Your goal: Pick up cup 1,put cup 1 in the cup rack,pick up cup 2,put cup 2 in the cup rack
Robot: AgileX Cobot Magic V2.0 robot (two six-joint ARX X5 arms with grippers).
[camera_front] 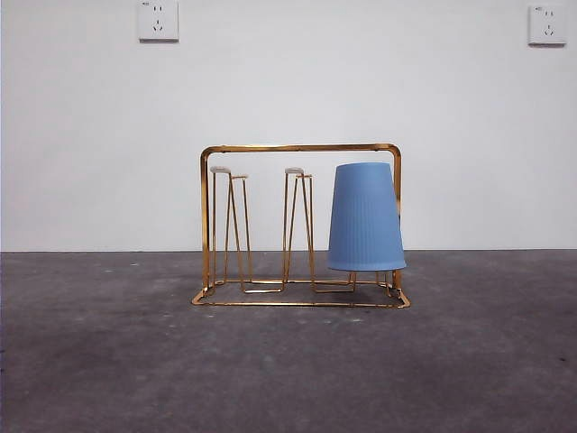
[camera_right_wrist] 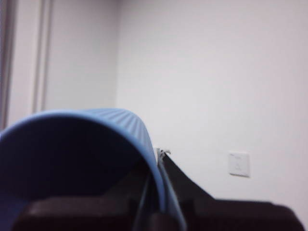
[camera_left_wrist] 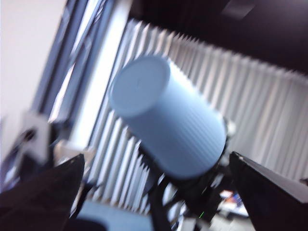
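Backdrop: white wall (camera_front: pixel 288 108), grey table (camera_front: pixel 288 370).
Cup rack (camera_front: pixel 297 149): one blue cup (camera_front: pixel 365 216) inverted on its prongs.
Right gripper (camera_right_wrist: pixel 161 192): clamped on second cup (camera_right_wrist: pixel 82 144), rim wall between the fingers.
Left gripper (camera_left_wrist: pixel 154 192): spread, empty.
Advice: invert mouth-down above free prongs (camera_front: pixel 297 225), lower straight.

Blue cup (camera_front: pixel 365 217) blocks rack (camera_front: pixel 300 148) right prongs; other prongs (camera_front: pixel 230 225) free.
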